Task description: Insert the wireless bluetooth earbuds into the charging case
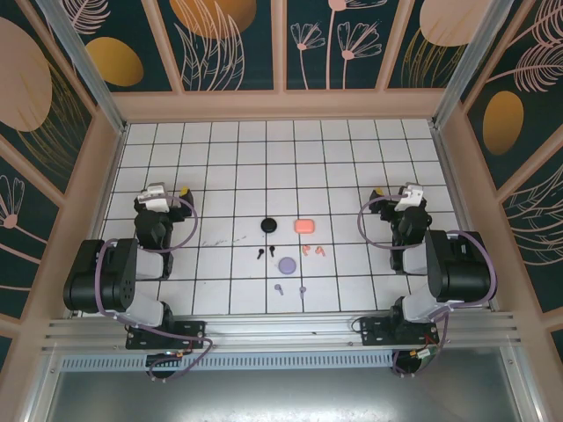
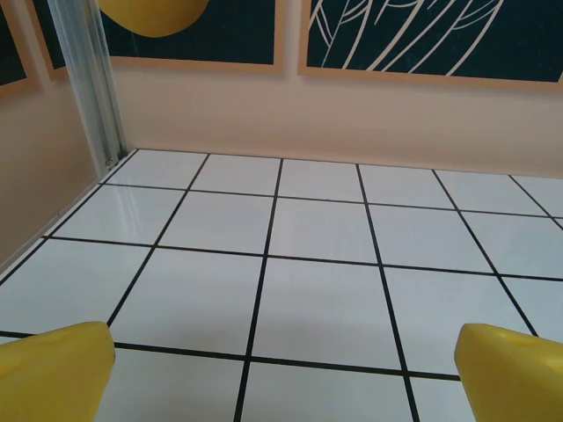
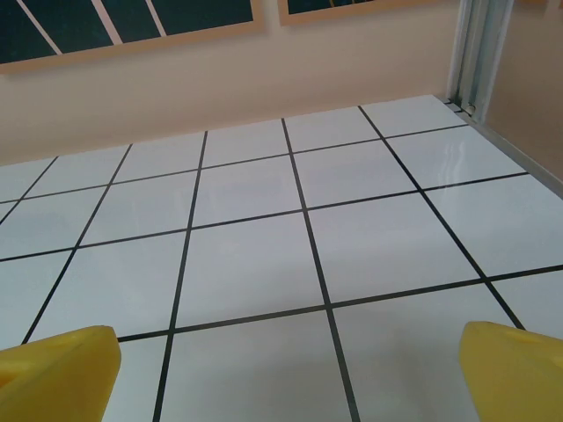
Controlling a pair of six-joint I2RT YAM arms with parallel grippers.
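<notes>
Top external view: nearest the arm bases, the lilac earbuds (image 1: 279, 287) are seen lying a little apart from each other on the white gridded table (image 1: 220, 149). Just beyond them a round lilac case (image 1: 287, 262) is set. Farther on, the black earbuds (image 1: 259, 255) lie left of it and the pink earbuds (image 1: 319, 252) right of it; each bud is a tiny stemmed speck, far smaller than a tile. Beyond these a round black case (image 1: 269, 225) and a rounded salmon-pink case (image 1: 304, 226) are placed side by side, apart. Whether any case lid is up cannot be told. All six buds lie outside the cases. The left gripper (image 1: 182, 190) and right gripper (image 1: 377, 192) are held well out to either side, away from the cluster.

In the wrist views the jaws are shown spread wide: yellow fingertips (image 2: 53, 374) are seen at the lower corners, nothing between them, with bare tiles and the far wall beyond; the same is shown at the right wrist (image 3: 519, 374).
</notes>
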